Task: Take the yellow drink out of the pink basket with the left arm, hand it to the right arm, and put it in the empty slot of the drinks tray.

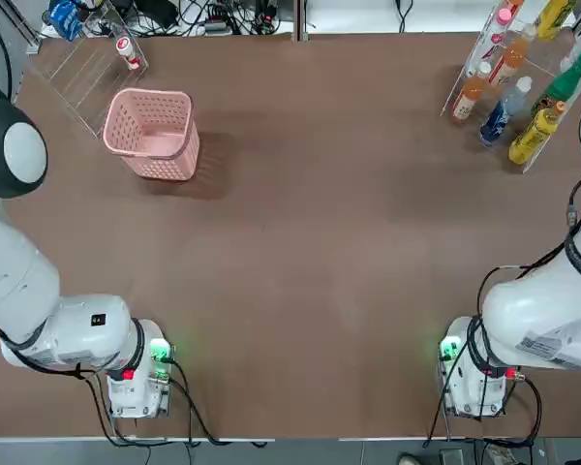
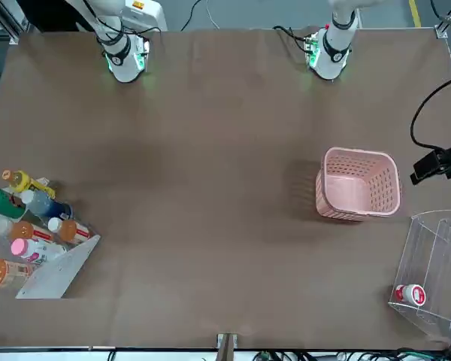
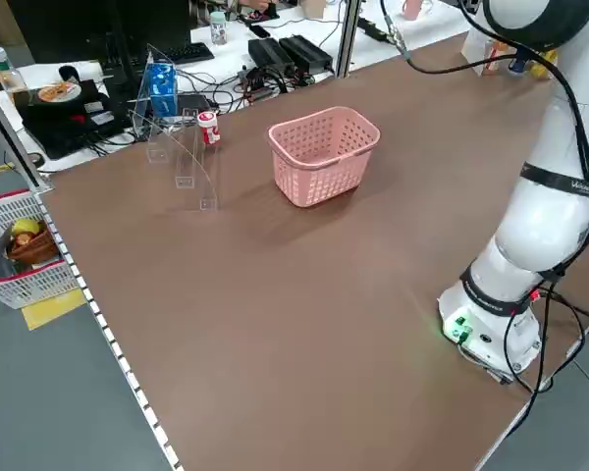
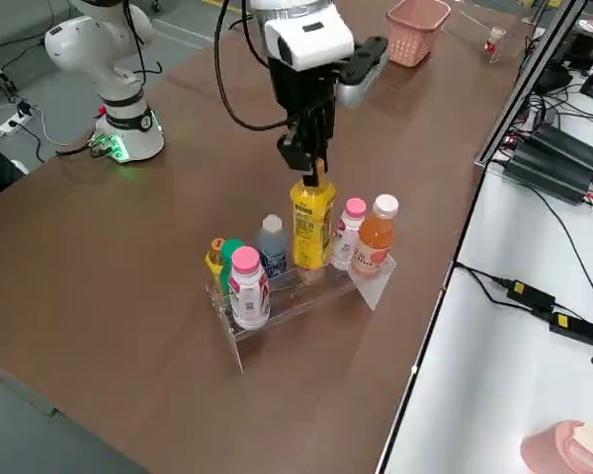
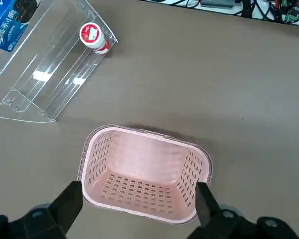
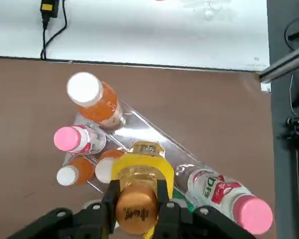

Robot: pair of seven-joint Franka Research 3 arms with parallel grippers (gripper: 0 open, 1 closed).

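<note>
The yellow drink (image 4: 313,225) is being held by the right claw (image 4: 309,170). The two fingers are being squeezed tight on the bottle's top, and the rest of the bottle is hanging straight down under the claw. Its bottom end is being lifted out from among the other bottles of the drinks tray (image 4: 306,286), right below the claw. Whether it is still sitting on the tray floor cannot be told.

An orange bottle (image 4: 376,237) and a small pink-capped bottle (image 4: 352,229) are standing just beside the claw's load on one side. A blue bottle (image 4: 272,247) is standing close on the other side.

The drink is being judged as light, since it is small and made of plastic. Its sides are probably smooth and a bit slippery, and they may squash if pinched hard. The cap is likely the hardest part, so a grip at the top is being judged the best one. It also keeps the fingers above the neighbours, where there is room. The bottle is tall and thin, so it could be tipped over if let go too early.

The left claw (image 5: 139,199) is being kept wide apart with nothing in it. The pink basket (image 5: 145,134) is sitting under it, and no bottle is being seen inside.
</note>
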